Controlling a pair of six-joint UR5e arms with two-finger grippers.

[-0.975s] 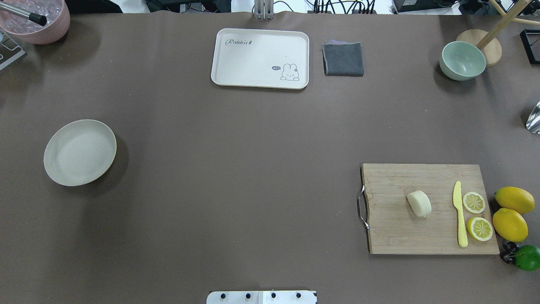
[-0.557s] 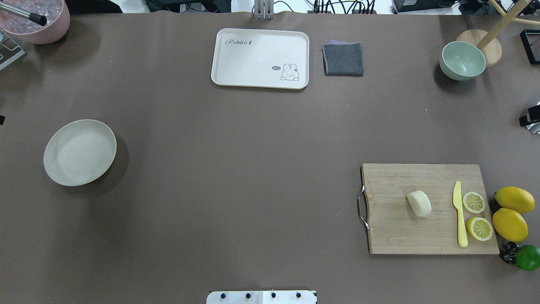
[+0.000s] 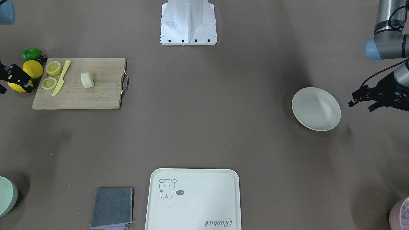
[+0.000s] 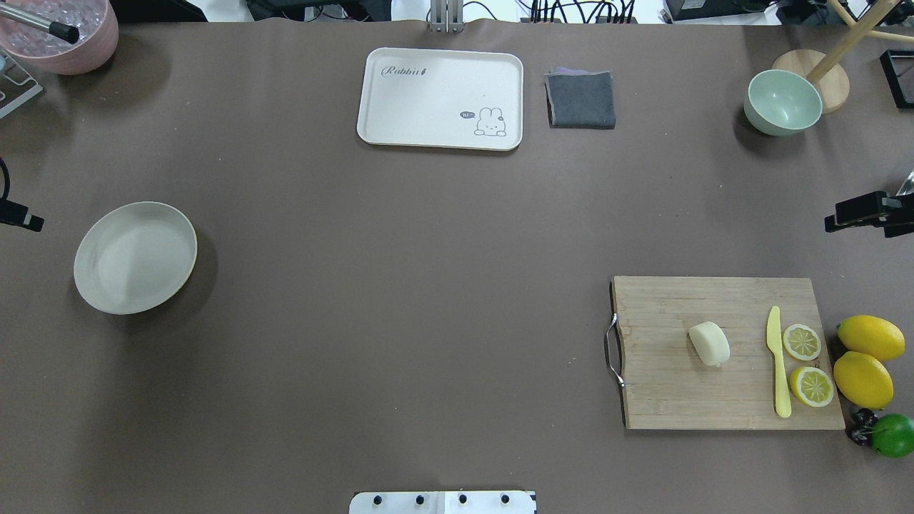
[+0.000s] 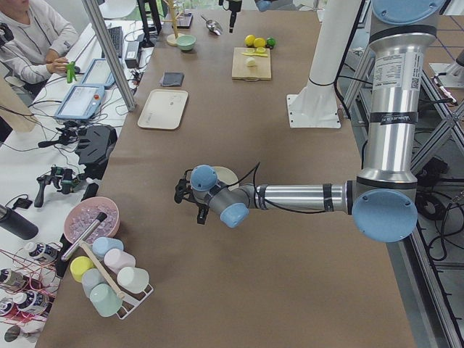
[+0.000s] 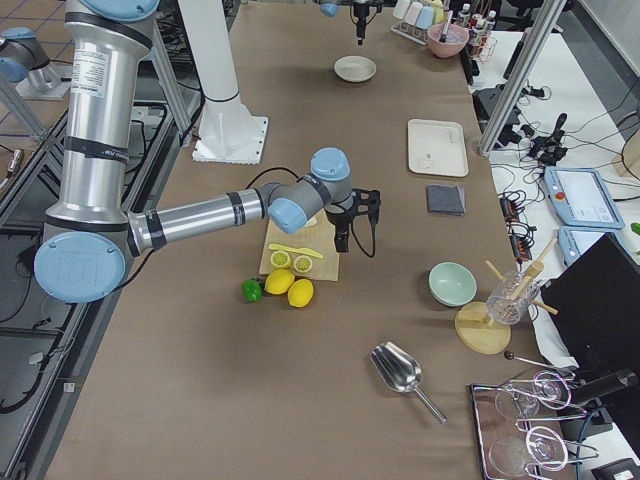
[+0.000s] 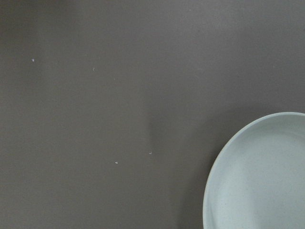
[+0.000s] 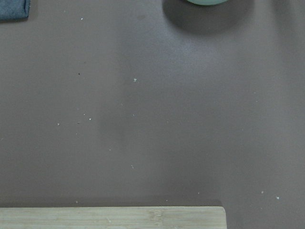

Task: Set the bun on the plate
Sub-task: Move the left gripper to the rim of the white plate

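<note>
We see the small, pale cream rounded bun (image 4: pixel 709 343) lying on the bamboo cutting board (image 4: pixel 671 400), well apart from the round off-white plate (image 4: pixel 136 257) across the brown counter (image 4: pixel 428 285). Our left hand (image 3: pixel 361 106) hovers just beside the plate, fingers spread, holding nothing. Our right hand (image 6: pixel 355 245) hangs released over the counter between the board and a pale green bowl (image 4: pixel 782 102).

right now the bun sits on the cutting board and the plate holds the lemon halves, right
No: the plate is empty. The lemon halves lie on the cutting board, as does the bun; the overhead exterior view shows it.
</note>
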